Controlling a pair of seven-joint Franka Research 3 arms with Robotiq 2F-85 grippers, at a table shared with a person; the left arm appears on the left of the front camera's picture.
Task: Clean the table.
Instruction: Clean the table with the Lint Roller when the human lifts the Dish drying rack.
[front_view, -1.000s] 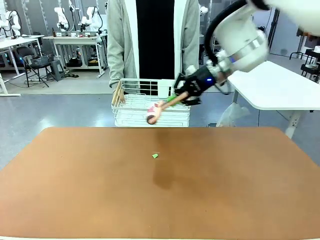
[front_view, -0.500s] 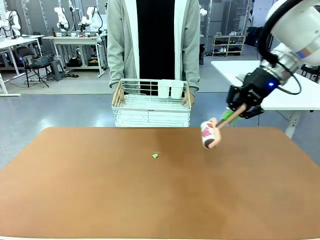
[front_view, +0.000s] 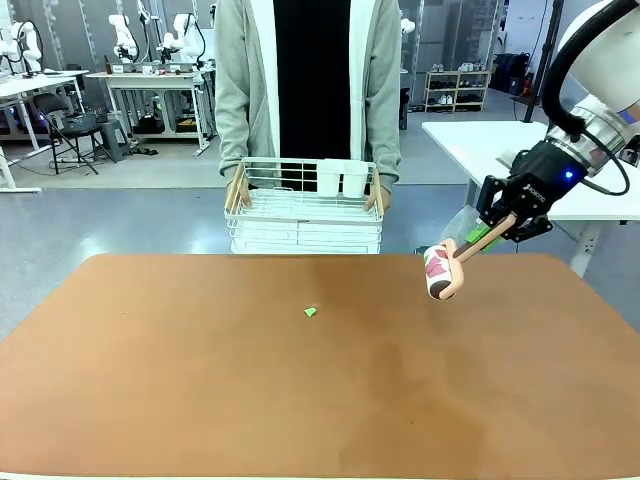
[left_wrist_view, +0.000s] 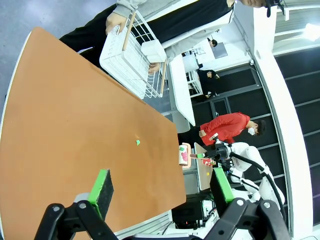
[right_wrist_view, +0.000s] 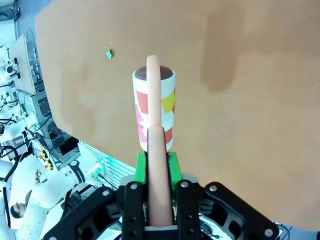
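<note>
1. Right jaws first: right gripper (front_view: 503, 226) is clamped tight on the peach handle of the lint roller (front_view: 440, 272). In the right wrist view both green pads (right_wrist_view: 141, 167) press the handle from either side.
2. Left gripper (left_wrist_view: 161, 187) stands spread wide with nothing between its pads, held clear above the table (left_wrist_view: 60, 130).
3. Lint roller (right_wrist_view: 154, 110): the roll carries red, yellow and pink patches. It points down and away from my right fingers, over the far right part of the table (front_view: 300, 390). Cannot tell whether the roll touches the top.
4. The table has a reddish-brown matte top and spans the front view from its near edge to just below the basket.
5. Green scrap (front_view: 310, 312) lies on the table, a little beyond its middle and well apart from the roll; also seen at (right_wrist_view: 109, 54) and (left_wrist_view: 137, 142).
6. White wire basket (front_view: 300, 215) is held just beyond the table's far edge. The person's hands (front_view: 236, 190) grip its two ends, and two white cups (front_view: 340, 178) stand at its back.
7. White-topped table (front_view: 540, 170) sits beyond the table's far right corner, behind my right arm.
</note>
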